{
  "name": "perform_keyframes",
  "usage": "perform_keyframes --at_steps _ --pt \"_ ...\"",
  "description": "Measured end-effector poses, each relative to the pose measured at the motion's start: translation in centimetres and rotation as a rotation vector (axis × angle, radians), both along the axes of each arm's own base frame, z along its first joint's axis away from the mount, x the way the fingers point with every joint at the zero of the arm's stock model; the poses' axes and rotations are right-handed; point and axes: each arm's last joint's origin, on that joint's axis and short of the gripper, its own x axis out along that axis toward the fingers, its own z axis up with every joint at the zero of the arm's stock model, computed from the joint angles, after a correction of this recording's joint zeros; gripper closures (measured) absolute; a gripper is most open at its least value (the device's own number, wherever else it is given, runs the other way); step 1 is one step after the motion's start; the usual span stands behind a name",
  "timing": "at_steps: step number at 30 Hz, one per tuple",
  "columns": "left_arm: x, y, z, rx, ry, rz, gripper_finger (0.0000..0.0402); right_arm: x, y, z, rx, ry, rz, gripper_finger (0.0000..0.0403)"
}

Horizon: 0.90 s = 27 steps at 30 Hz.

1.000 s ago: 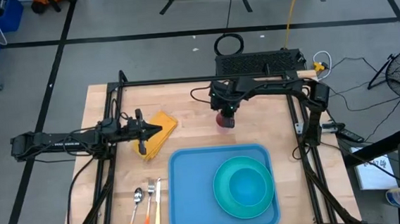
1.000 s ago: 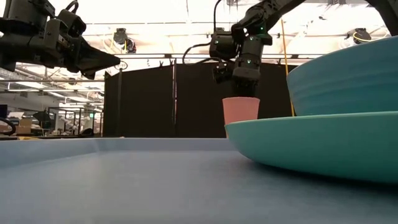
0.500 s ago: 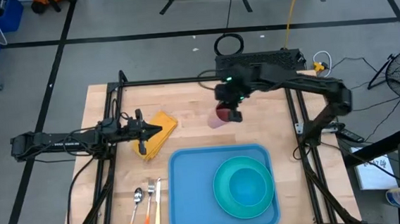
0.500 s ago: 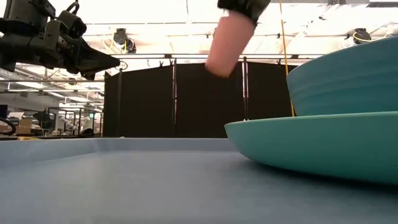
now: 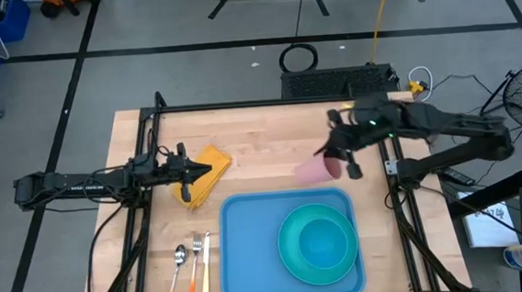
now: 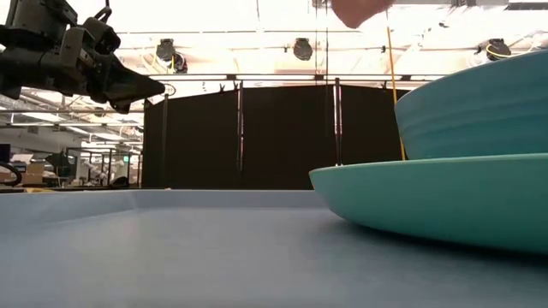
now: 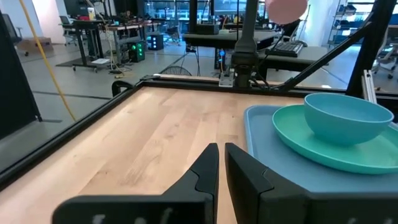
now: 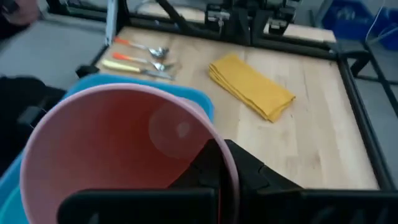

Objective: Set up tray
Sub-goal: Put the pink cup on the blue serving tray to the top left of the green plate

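Pink plastic cup (image 5: 313,170) is clamped by its rim in the right gripper (image 5: 341,163), fingers closed on the wall, cup tilted on its side and held in the air above the wood table (image 5: 251,137), just past the far edge of the tray (image 5: 250,248). Right wrist view looks into the cup's (image 8: 124,149) open mouth; one finger (image 8: 211,168) sits inside the rim. Low view only catches the cup's (image 6: 360,10) bottom at the upper edge. Right arm reaches in from the right side of the table.

Left gripper (image 5: 189,172) hangs over the left part of the table, fingers (image 7: 208,168) nearly together with a thin gap, holding nothing; it sits just over the folded yellow napkin (image 5: 209,173). Left arm stretches in flat from the left.

Light-blue tray lies flat at the near middle of the table. Teal plate (image 5: 292,254) sits on its right half with a teal bowl (image 5: 323,243) on it. Left half of tray is bare. Spoon (image 5: 179,262), fork (image 5: 195,256) and knife (image 5: 206,260) lie side by side on the wood just left of the tray.
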Motion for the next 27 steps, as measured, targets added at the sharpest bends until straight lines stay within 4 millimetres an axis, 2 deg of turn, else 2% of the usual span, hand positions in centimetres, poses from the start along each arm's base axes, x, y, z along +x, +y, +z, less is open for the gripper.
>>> perform_keyframes --at_steps 5,11,16,20,23,27 --pt "0.0 0.0 0.0 -0.008 -0.001 0.001 0.0371 -2.6 0.7 -3.3 0.062 -0.121 -0.021 0.0403" --pt "0.0 0.0 0.0 -0.009 -0.002 0.001 0.0371 -3.6 1.4 -7.8 0.009 -0.217 -0.116 0.0403" --pt "0.0 0.0 0.0 -0.028 -0.003 0.002 0.0371 -3.9 2.0 -11.1 0.036 -0.187 -0.150 0.0403" --pt "0.0 0.0 0.0 -0.042 -0.001 0.002 0.0371 -3.6 2.7 -12.4 0.092 -0.252 -0.129 0.0403" --pt "0.0 0.0 -0.1 -0.060 0.005 0.003 0.0371 -2.9 3.5 -12.1 0.146 -0.339 -0.096 0.0403" --pt "0.0 0.0 -0.2 -0.078 0.015 0.008 0.0371 -1.2 4.8 -11.9 0.161 -0.320 -0.039 0.0403"
